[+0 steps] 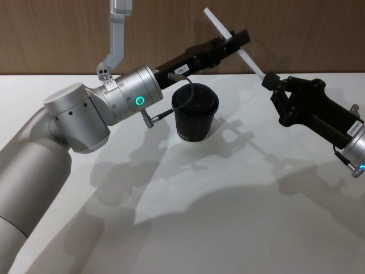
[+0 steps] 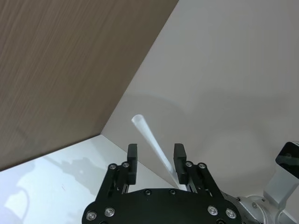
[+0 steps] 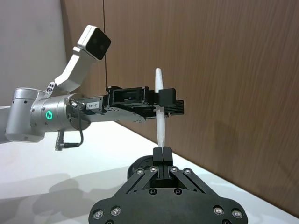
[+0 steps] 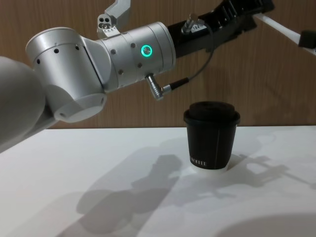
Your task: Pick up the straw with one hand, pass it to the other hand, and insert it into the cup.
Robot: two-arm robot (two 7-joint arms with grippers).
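Upper right of the head view, the right gripper (image 1: 267, 82) pinches the straw (image 1: 219, 25) tight at its lower end. The left gripper (image 1: 236, 41) has its fingers spread apart around the straw. The cup (image 1: 195, 114) sits below-left.

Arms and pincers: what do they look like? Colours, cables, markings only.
Left arm: bulky silver cylinders with a glowing green ring and a thin dark cable running from a silver plug. Left pincer: long, black, with a white label. Right pincer: black linkage plates with visible screws, and a second white label near its silver wrist.
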